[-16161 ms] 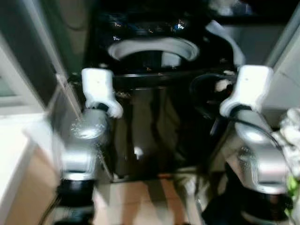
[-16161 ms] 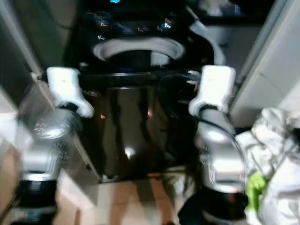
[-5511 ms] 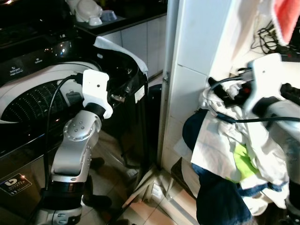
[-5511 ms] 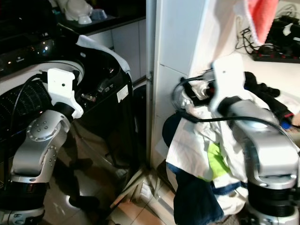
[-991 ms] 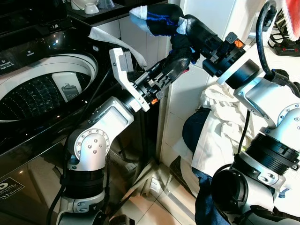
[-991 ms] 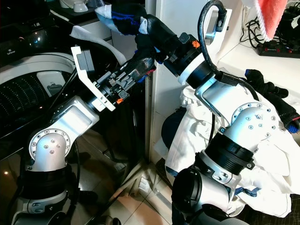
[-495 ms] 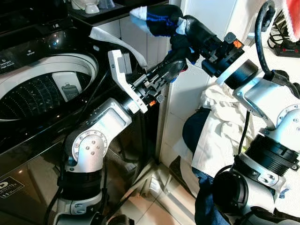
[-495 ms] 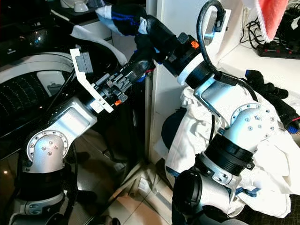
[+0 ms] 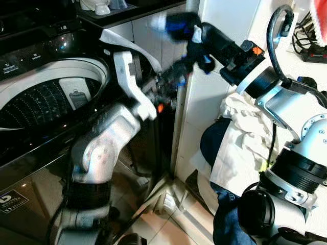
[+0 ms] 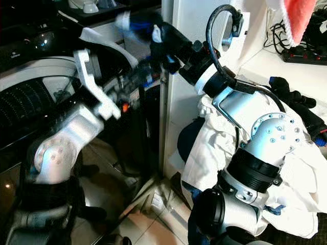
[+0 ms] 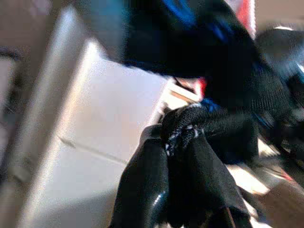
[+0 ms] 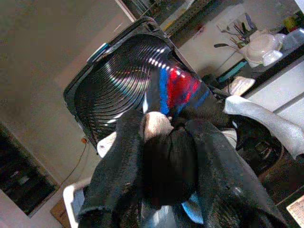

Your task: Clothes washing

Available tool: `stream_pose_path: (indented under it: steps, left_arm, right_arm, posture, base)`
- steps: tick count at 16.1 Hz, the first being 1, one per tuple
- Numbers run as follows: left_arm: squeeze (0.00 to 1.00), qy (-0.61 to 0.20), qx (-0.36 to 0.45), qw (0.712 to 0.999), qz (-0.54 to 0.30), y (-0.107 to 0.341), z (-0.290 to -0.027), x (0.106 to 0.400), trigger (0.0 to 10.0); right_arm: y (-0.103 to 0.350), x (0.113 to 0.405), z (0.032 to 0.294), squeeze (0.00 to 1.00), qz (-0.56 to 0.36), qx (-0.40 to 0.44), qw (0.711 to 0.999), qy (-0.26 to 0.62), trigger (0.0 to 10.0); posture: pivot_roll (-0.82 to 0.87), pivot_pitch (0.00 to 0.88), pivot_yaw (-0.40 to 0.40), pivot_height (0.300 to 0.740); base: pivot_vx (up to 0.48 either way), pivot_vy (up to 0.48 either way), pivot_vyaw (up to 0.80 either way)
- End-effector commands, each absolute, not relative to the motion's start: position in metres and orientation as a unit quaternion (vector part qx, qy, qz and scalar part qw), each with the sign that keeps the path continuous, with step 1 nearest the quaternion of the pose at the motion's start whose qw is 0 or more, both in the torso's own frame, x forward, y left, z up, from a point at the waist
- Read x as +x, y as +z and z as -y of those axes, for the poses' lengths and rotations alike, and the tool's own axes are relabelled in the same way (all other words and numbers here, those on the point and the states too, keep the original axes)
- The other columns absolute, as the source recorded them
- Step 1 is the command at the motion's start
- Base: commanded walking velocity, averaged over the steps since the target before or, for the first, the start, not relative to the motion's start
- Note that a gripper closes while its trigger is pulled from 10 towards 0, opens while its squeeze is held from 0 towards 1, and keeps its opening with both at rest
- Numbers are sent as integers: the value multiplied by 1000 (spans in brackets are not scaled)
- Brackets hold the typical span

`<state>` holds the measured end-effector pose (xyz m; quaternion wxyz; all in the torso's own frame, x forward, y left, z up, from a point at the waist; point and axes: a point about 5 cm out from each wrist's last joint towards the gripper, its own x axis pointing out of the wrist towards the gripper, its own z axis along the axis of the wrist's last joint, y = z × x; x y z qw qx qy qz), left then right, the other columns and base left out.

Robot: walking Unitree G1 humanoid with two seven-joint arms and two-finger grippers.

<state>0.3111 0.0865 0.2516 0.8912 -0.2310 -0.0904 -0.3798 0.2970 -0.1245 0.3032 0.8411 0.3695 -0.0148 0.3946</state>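
Observation:
A dark garment point(image 9: 180, 24) with blue and red stripes is held high beside the white pillar, above the washer's right edge. My right gripper point(image 9: 198, 37) is shut on its upper part; in the right wrist view the cloth point(image 12: 176, 93) bunches over the fingers point(image 12: 118, 171). Just below, blurred by motion, my left gripper point(image 9: 178, 71) is shut on a hanging fold of the same garment; the left wrist view has a dark knot of fabric point(image 11: 190, 123) pinched between its fingers point(image 11: 145, 190). The top-loading washer point(image 9: 30, 61) stands open at the left, its perforated drum point(image 9: 41, 104) showing.
A white pillar point(image 9: 225, 20) rises right of the washer. A heap of white clothes point(image 9: 240, 143) and a dark blue piece point(image 9: 210, 145) lies at the right, behind my right arm. A red cloth point(image 10: 292, 20) hangs top right above cables point(image 9: 312, 48). Tiled floor point(image 9: 168, 219) below.
My left arm has swung up and toward the washer and is now blurred, pulling on the garment's lower fold. The right gripper is now higher with the cloth, shifted well across and turned.

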Motion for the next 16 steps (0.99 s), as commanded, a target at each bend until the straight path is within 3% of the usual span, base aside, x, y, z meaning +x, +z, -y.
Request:
stream_pose_path:
  steps: [1, 2, 3, 4, 6, 8, 10, 11, 12, 14, 15, 16]
  left_arm:
    - [0, -320, -199, 919, 119, 260, -107, 322, 0]
    - [0, -228, -111, 959, 127, 267, -129, 336, 0]
    - [0, -115, -46, 984, 127, 273, -158, 350, 0]
    - [0, -13, 52, 991, 122, 282, -194, 361, 0]
    - [0, 47, 122, 987, 93, 283, -221, 370, 0]
    - [0, 93, 164, 982, 5, 260, -239, 378, 0]
    - [0, 121, 166, 978, -25, 249, -245, 380, 196]
    - [0, 122, 159, 978, -58, 233, -247, 383, 10000]
    - [0, 117, 184, 968, -122, 211, -254, 383, 10000]
    - [0, 118, 196, 964, -139, 205, -256, 382, 10000]
    - [1000, 131, 169, 963, -165, 198, -268, 378, 10000]
    - [1000, 131, 164, 964, -165, 198, -269, 377, 10000]
  right_arm:
    - [311, 292, 130, 1000, 40, 345, 851, 393, 10000]
    - [312, 291, 134, 1000, 39, 306, 871, 382, 10000]
    - [310, 288, 137, 0, 36, 244, 895, 372, 10000]
    - [298, 280, 133, 0, 1, 146, 914, 378, 10000]
    - [282, 272, 123, 0, -44, 75, 913, 399, 10000]
    - [272, 265, 105, 0, -69, 40, 905, 419, 10000]
    - [267, 265, 102, 0, -76, 21, 904, 420, 10000]
    - [262, 265, 101, 0, -80, 2, 904, 419, 10000]
    - [256, 266, 101, 0, -89, -19, 906, 413, 10000]
    - [255, 266, 101, 0, -91, -22, 906, 412, 10000]
    - [253, 265, 102, 0, -93, -26, 906, 411, 10000]
    - [253, 265, 102, 0, -93, -26, 906, 411, 10000]
  posture:
    - [35, 0, 16, 740]
    - [31, 0, 18, 740]
    - [22, 0, 31, 740]
    - [8, 0, 46, 740]
    - [2, 0, 53, 740]
    - [-5, 0, 61, 740]
    - [-7, 0, 62, 740]
    - [-5, 0, 59, 740]
    - [-3, 0, 56, 740]
    - [-4, 0, 56, 740]
    - [-1, 0, 54, 740]
    - [-1, 0, 54, 740]
  base:
    - [0, 0, 0]
    - [0, 0, 0]
    - [0, 0, 0]
    - [0, 0, 0]
    - [0, 0, 0]
    - [0, 0, 0]
    - [0, 0, 0]
    - [0, 0, 0]
    - [0, 0, 0]
    - [0, 0, 0]
    - [0, 0, 0]
    - [0, 0, 0]
